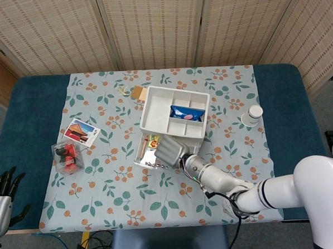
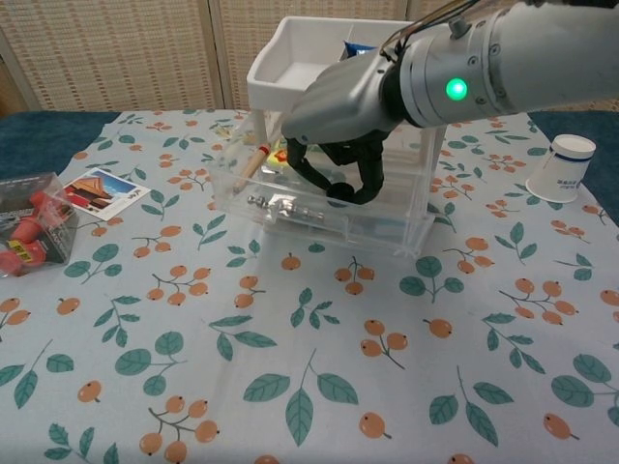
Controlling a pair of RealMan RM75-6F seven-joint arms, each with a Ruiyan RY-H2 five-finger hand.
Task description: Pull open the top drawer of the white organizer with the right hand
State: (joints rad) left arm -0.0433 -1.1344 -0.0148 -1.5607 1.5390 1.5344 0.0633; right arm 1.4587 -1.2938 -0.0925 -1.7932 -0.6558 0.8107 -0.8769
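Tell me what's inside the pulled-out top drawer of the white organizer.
In the drawer: a wooden stick and small colourful items. The right hand covers the rest.

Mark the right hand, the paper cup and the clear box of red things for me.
right hand (image 2: 338, 106): chest view, back of the hand.
paper cup (image 2: 561, 168): chest view, its side wall.
clear box (image 1: 67, 156): head view, its top face.

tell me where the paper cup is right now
The paper cup stands upside down on the tablecloth to the right of the white organizer in the head view, apart from it; the chest view shows it at the right edge.
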